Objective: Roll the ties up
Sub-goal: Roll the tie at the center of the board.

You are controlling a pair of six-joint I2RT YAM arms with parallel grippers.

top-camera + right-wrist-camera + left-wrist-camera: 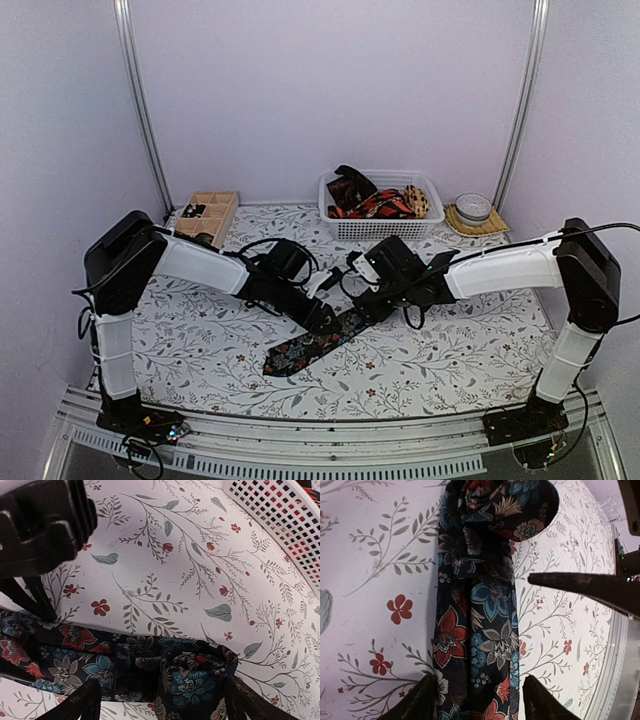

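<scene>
Floral tablecloth (450,340) beneath half-rolled tie (310,350)

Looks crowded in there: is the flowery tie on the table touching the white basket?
Apart. The right wrist view shows patterned tablecloth between the floral tie and the white basket.

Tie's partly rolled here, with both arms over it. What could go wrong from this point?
The loose roll sits between the right gripper's open jaws, apparently unclamped, so it may uncoil. The left gripper straddles the flat tie. The two grippers are close together and could collide.
</scene>
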